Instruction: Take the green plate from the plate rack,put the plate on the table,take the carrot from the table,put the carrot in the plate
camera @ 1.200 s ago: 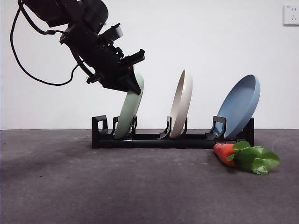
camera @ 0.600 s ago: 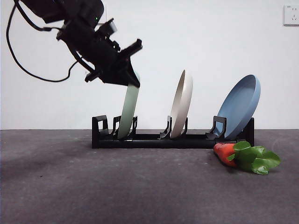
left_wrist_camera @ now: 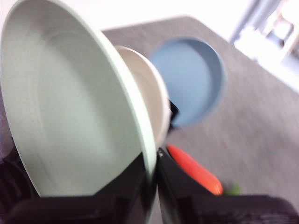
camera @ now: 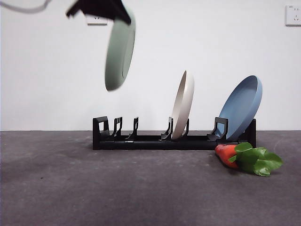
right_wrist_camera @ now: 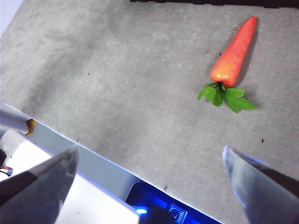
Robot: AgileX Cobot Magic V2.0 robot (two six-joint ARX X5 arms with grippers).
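The green plate [camera: 119,51] hangs tilted in the air, high above the left end of the plate rack [camera: 150,141], clear of its slots. My left gripper [camera: 100,7] is shut on the plate's top rim at the picture's upper edge. In the left wrist view the black jaws [left_wrist_camera: 150,164] pinch the rim of the green plate [left_wrist_camera: 70,112]. The carrot [camera: 227,155] lies on the table [camera: 70,188] by the rack's right end, its leaves pointing right. My right gripper [right_wrist_camera: 154,182] stands open above the table, some way from the carrot [right_wrist_camera: 233,52].
A cream-white plate [camera: 182,104] stands in the rack's middle slot and a blue plate [camera: 241,107] leans in the right one. Both also show behind the green plate in the left wrist view. The table's edge [right_wrist_camera: 70,135] runs close to the right gripper.
The left gripper has lifted the green plate up out of its slot, from standing in the rack to hanging well above it. The rack's left slots now stand bare.
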